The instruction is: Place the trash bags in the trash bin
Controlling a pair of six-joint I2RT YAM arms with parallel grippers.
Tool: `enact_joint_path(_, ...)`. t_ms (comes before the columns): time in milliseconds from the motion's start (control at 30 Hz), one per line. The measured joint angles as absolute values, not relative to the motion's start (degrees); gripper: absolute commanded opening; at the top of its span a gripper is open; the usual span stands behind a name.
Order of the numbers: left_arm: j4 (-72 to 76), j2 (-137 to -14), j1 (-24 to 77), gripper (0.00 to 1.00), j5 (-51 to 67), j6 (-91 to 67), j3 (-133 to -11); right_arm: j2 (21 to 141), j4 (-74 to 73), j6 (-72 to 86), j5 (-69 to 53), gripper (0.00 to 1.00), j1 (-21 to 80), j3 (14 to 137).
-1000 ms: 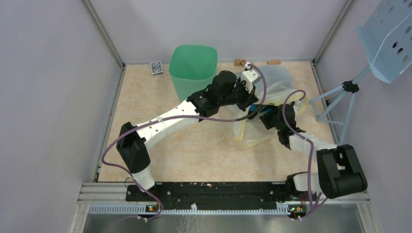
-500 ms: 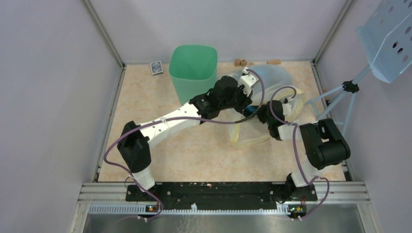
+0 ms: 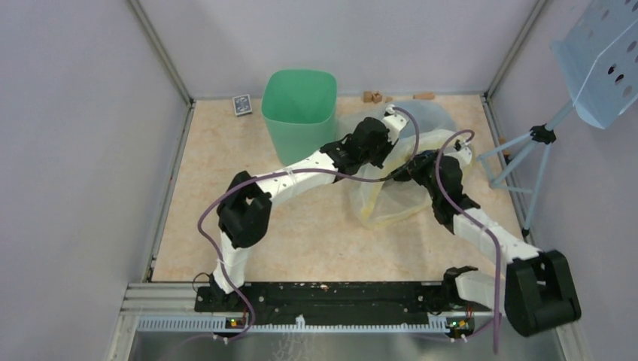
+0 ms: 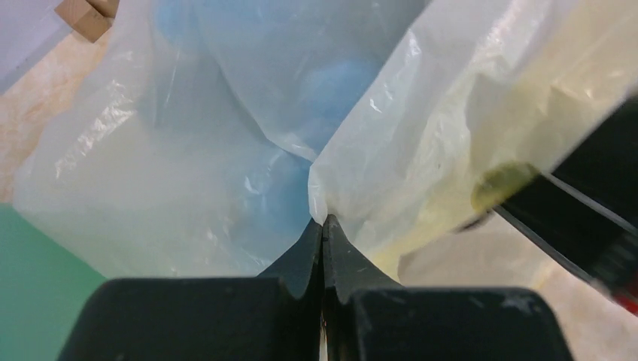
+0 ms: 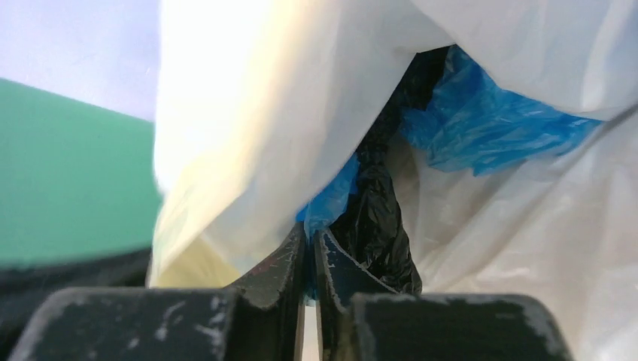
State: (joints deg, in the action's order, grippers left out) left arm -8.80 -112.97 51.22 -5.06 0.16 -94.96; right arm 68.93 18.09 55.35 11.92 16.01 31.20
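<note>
Plastic trash bags (image 3: 385,201), heaped on the desk (image 3: 226,173) just right of the trash bin (image 3: 299,105), pinched by left end effector (image 4: 322,226) and right end effector (image 5: 310,242); grasp seemingly secured, next both open again.

Trash bags (image 3: 385,201) beside green bin (image 3: 292,135)
</note>
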Motion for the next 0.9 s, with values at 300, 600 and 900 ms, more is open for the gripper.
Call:
enact_joint_path(300, -9.89, -119.00, 49.65, 0.00, -6.50, 0.14, -103.66, 60.01, 11.70, 46.44, 10.41, 0.52, 16.01, 27.62)
enact_joint_path(600, -9.80, -117.89, 49.17, 0.00, -12.08, 1.17, -102.96, 63.68, 1.48, 39.31, 3.77, 0.67, 16.01, 31.55)
enact_joint_path(900, -11.51, -122.26, 41.67, 0.19, -9.13, 0.56, -111.61, 54.83, -8.40, 26.81, 3.60, 0.67, 16.01, 40.86)
